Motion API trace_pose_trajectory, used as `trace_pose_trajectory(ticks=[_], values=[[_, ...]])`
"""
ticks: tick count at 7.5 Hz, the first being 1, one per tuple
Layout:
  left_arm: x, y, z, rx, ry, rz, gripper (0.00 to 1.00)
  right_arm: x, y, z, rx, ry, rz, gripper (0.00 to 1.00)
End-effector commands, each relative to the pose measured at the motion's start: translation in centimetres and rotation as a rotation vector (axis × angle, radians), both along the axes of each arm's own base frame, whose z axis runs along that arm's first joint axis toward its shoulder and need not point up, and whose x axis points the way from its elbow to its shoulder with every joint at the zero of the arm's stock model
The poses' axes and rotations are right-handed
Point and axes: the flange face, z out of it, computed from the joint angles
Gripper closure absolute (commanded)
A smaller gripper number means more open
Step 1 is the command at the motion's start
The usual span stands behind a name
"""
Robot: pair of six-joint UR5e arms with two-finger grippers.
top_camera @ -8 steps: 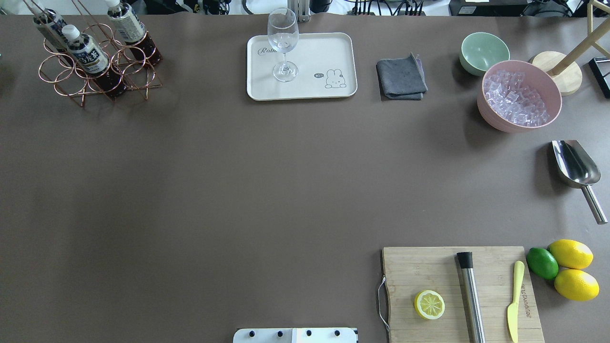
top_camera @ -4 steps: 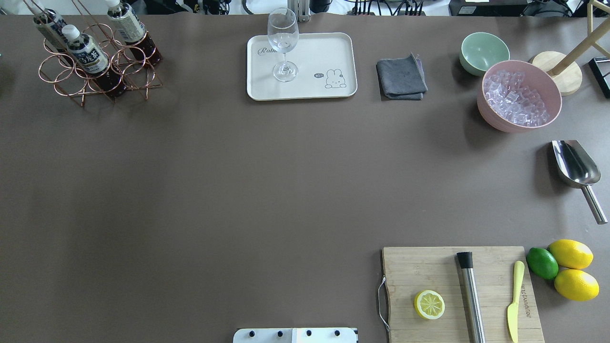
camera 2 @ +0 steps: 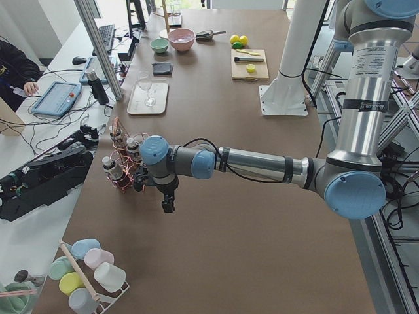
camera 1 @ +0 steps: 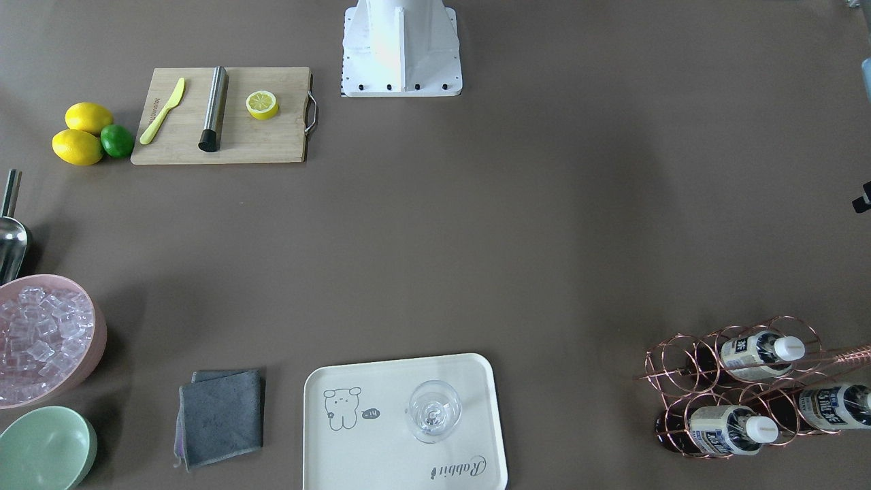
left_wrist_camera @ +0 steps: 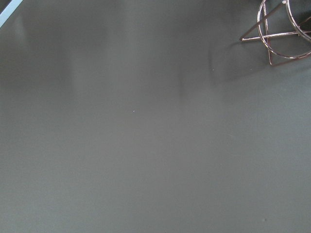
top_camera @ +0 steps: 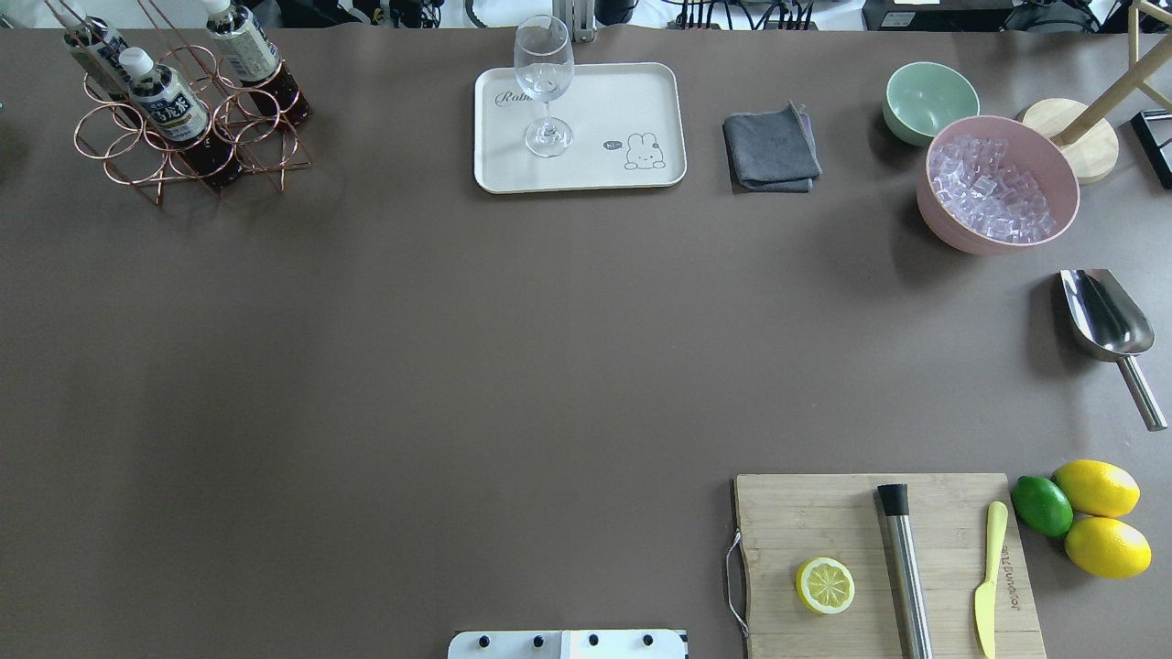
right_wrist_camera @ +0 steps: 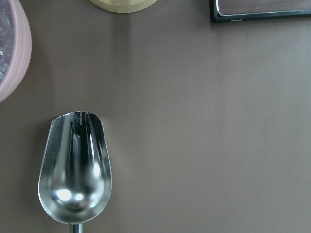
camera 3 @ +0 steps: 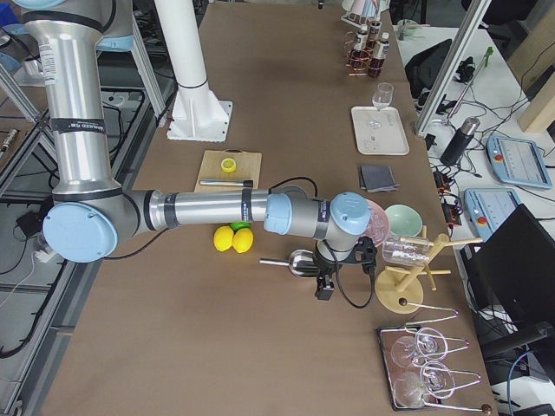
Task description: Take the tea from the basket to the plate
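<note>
Nothing budged since a second ago.
Tea (top_camera: 169,110) sat in the basket (top_camera: 128,146), glass (top_camera: 546,82) on the plate (top_camera: 632,101); left gripper (camera 2: 168,204) and right gripper (camera 3: 325,288) fingers, couldn't tell.

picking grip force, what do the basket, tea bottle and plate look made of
Basket: thin metal wire, shiny rose-gold finish. Tea bottle: clear plastic, apparently; dark liquid shows through, white cap. Plate: smooth matte cream, probably plastic or melamine, possibly ceramic.

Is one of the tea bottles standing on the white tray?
No, the tray holds only a stemmed glass; all three bottles sit in the wire basket.
</note>
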Motion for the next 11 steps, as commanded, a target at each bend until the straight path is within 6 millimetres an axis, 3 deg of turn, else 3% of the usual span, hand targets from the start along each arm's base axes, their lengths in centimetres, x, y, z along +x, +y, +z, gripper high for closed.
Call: trace_pose_trajectory(ticks=[1,10,11], values=[[0.0,0.1,0.1,-0.001,-0.002,0.001,0.02,0.0,0.2,0.2,-0.005,-0.001,0.001,0.0],[-0.3,0.8,-0.4,0.014,0.001,0.002,0.02,0.2,0.2,0.1,-0.005,-0.004,0.005,0.0],[-1.8,0.8,-0.9,0.028,0.002,-0.025,0.02,0.2,0.2,0.1,-0.005,-0.004,0.005,0.0]])
